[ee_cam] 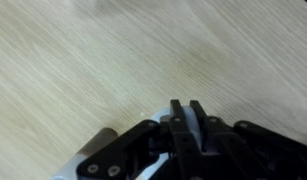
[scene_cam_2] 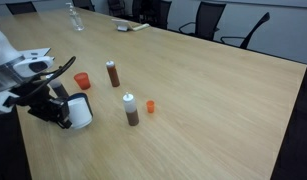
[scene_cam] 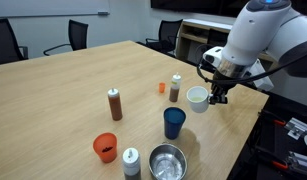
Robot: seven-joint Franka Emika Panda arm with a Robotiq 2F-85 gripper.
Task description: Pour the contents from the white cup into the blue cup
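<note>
The white cup (scene_cam: 197, 98) is held upright above the table near its edge and also shows in an exterior view (scene_cam_2: 81, 111). My gripper (scene_cam: 218, 95) is shut on its side, with a white part of the cup (ee_cam: 183, 128) pinched between the two black fingers (ee_cam: 186, 108). The blue cup (scene_cam: 174, 122) stands upright a short way in front of the white cup. In an exterior view the white cup partly hides the blue cup.
On the wooden table (scene_cam: 63, 90) stand a white-capped brown bottle (scene_cam: 115, 104), a white-capped brown shaker (scene_cam: 175, 88), a small orange object (scene_cam: 161, 87), an orange cup (scene_cam: 105, 148), a white-capped grey shaker (scene_cam: 131, 161) and a steel bowl (scene_cam: 167, 161). Office chairs stand around it.
</note>
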